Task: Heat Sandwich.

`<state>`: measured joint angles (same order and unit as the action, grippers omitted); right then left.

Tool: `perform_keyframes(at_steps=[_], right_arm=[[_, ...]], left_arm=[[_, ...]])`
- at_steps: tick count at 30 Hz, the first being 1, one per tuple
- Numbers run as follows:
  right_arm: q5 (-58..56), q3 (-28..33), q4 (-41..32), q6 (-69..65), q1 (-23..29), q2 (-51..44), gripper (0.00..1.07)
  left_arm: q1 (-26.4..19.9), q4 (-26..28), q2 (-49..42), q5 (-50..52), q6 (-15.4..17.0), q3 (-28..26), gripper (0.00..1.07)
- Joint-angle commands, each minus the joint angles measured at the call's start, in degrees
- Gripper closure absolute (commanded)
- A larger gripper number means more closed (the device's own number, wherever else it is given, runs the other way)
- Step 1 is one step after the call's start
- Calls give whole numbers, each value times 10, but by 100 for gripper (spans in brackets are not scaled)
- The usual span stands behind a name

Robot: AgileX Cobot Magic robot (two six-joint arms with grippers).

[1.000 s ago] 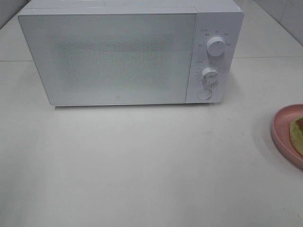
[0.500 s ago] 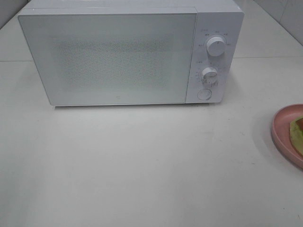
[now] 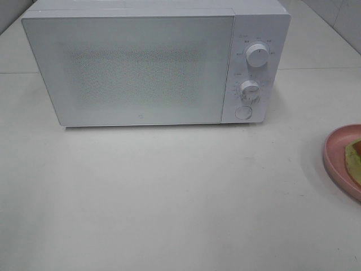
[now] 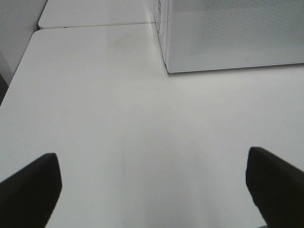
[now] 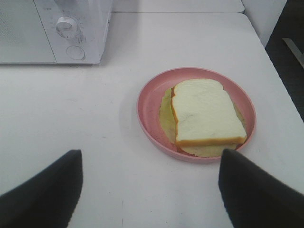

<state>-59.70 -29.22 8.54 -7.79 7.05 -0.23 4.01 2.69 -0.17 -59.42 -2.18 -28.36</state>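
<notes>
The sandwich point(image 5: 206, 114), white bread over green lettuce, lies on a round pink plate point(image 5: 147, 107). In the high view only its green edge point(image 3: 354, 157) and the plate's rim point(image 3: 333, 149) show at the right border. The white microwave point(image 3: 141, 62) stands at the back with its door shut; its corner also shows in the left wrist view point(image 4: 228, 33) and the right wrist view point(image 5: 52, 28). My right gripper point(image 5: 149, 190) is open, set back from the plate. My left gripper point(image 4: 154, 190) is open over bare table. Neither gripper shows in the high view.
The microwave has two knobs point(image 3: 258, 56) and a round button point(image 3: 243, 112) on its right panel. The white table point(image 3: 169, 197) runs in front of it. The table's right edge point(image 5: 280, 80) lies close beyond the plate.
</notes>
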Motion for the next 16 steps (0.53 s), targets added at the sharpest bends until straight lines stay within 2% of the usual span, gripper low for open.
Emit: perform_keyframes(at_steps=[1,16], right_arm=[[2,2,2,4,-3,-15,31],[2,2,2,4,-3,-15,31]], left_arm=[[0,0,-15,5,-1,1,5],[0,0,-15,5,-1,1,5]])
